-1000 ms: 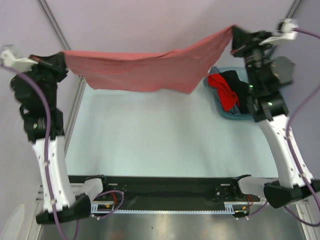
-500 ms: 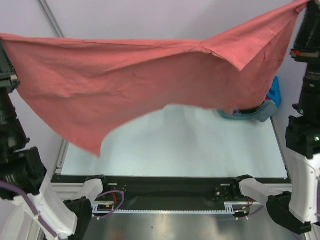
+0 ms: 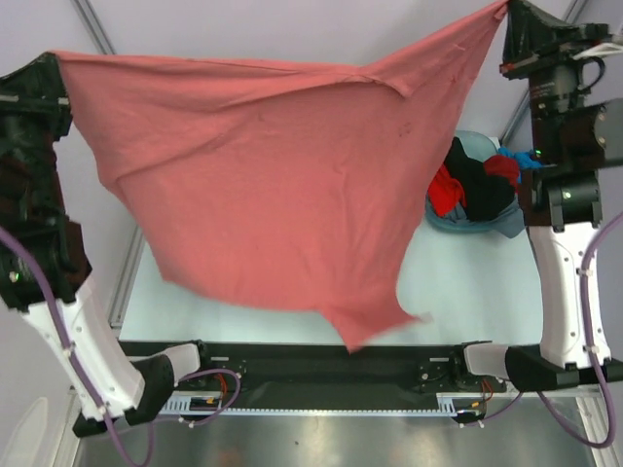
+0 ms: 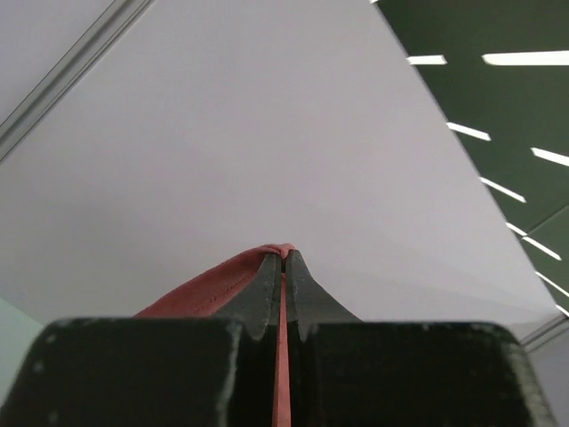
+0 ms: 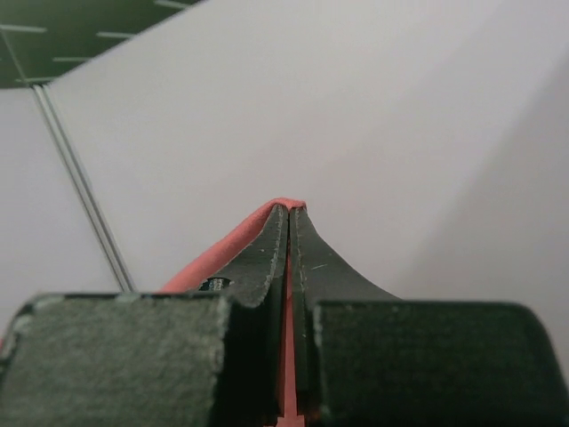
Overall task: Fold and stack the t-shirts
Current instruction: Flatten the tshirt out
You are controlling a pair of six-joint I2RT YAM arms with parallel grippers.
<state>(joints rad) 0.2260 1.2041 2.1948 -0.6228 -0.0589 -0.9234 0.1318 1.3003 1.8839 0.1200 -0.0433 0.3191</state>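
**A:** What lies closest to the arm bases?

**B:** The pale table [image 3: 467, 292]. In the overhead view, the lowest corner of the salmon-red t-shirt [image 3: 273, 185] dangles in front of the table's near edge.

**A:** Is that shirt spread out?

**B:** Yes. It is stretched wide in the air between the two arms and sags to a point right of the middle.

**A:** And farther back?

**B:** A grey-blue basin [image 3: 467, 230] sits on the table's right side. It holds a heap of t-shirts, with a red shirt [image 3: 445, 192] beside a black shirt [image 3: 482, 185].

**A:** The grippers?

**B:** They are the highest and farthest things. The left gripper [image 4: 284, 255] has its jaws clamped on one top corner of the salmon-red cloth. The right gripper [image 5: 291, 209] pinches the opposite corner, and cloth shows between its closed fingers.
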